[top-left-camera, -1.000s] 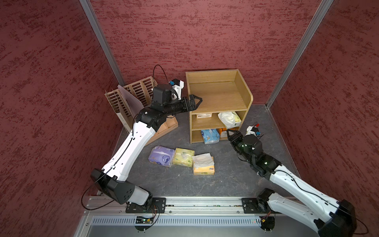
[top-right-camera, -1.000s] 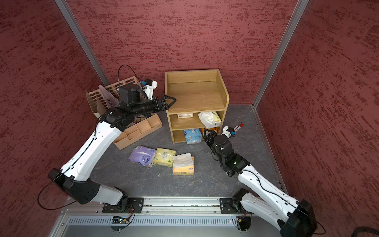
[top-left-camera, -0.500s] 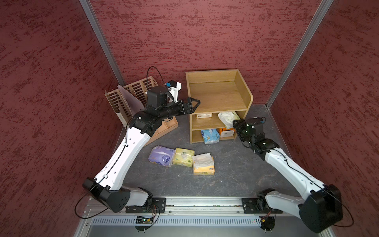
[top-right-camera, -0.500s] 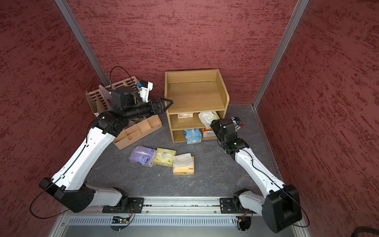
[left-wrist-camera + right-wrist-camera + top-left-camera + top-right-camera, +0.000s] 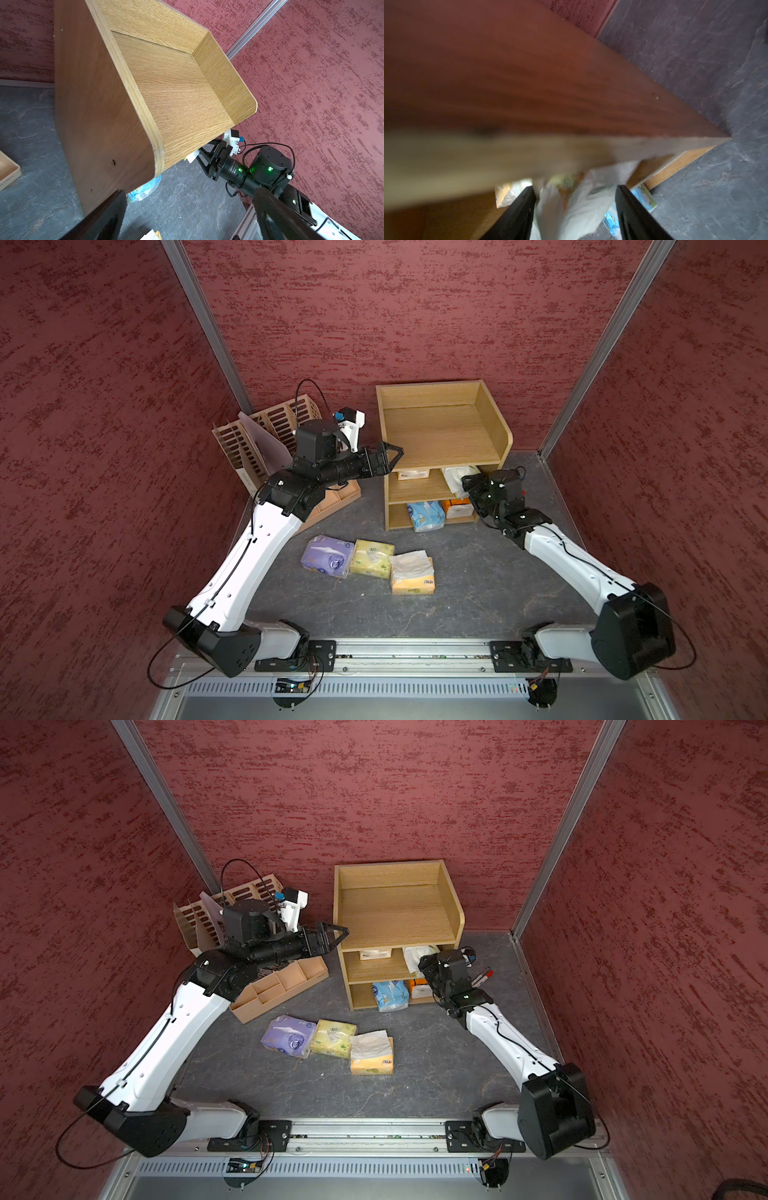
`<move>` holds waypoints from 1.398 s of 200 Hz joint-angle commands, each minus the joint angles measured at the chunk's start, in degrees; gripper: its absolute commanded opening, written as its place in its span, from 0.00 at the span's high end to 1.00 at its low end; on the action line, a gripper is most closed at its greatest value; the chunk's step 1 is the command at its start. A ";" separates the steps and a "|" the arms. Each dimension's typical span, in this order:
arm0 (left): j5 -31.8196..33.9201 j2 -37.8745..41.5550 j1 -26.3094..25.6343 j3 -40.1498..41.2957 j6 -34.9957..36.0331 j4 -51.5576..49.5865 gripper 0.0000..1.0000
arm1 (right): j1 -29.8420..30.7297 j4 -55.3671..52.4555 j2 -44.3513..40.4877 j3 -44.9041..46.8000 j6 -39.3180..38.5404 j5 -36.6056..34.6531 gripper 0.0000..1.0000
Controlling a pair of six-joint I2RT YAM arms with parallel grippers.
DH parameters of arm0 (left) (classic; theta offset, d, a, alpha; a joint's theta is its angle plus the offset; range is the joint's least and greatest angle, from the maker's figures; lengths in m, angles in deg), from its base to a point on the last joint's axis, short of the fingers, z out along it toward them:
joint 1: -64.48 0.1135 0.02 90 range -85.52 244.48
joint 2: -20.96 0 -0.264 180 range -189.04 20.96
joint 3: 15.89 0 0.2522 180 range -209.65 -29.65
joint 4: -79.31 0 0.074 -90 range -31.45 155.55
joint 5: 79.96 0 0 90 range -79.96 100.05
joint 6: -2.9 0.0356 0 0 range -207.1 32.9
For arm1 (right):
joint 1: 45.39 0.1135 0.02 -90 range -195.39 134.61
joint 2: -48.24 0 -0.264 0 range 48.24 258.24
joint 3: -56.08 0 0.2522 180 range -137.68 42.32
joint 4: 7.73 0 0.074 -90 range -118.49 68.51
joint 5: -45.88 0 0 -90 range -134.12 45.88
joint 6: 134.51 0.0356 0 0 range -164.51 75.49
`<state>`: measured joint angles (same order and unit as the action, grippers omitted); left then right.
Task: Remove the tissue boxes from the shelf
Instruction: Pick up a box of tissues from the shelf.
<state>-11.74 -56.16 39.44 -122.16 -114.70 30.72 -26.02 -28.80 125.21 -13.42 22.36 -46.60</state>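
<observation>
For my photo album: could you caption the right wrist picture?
Blurry close-up: two black jaws flank a white tissue pack on the wooden shelf.

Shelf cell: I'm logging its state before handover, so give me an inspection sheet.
Surface: dark slate-look tabletop.
Job's things: purple pack, yellow-green pack, orange-yellow pack off the shelf; cream pack, white-topped pack on middle tier; blue pack, orange pack on bottom tier.
Clutter: slotted file organizer, compartment tray, markers.
Grippers: left gripper open at shelf's top corner; right gripper closing astride white-topped pack.
Cables: black cable looping over left wrist.
Surroundings: red textured walls.
</observation>
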 commanded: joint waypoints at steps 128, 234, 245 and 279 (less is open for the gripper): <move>0.07 0.74 0.57 1.38 -0.44 2.18 0.00 | -0.30 -7.83 -6.64 0.57 0.11 -2.73 1.00; 0.07 2.23 0.60 3.30 -1.23 3.77 0.00 | -0.19 -15.54 -16.44 4.60 -6.33 2.68 1.00; 0.07 2.33 0.62 3.35 -1.24 3.72 0.00 | -0.24 -17.12 -17.03 4.70 -7.48 3.29 1.00; 0.16 2.59 0.78 3.33 -1.03 3.81 0.00 | -0.22 -19.00 -19.86 6.58 -7.99 4.13 1.00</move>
<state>-11.76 -54.67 39.77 -119.30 -115.79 33.10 -26.10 -44.89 107.84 -8.11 16.46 -44.28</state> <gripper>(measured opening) 0.996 0.003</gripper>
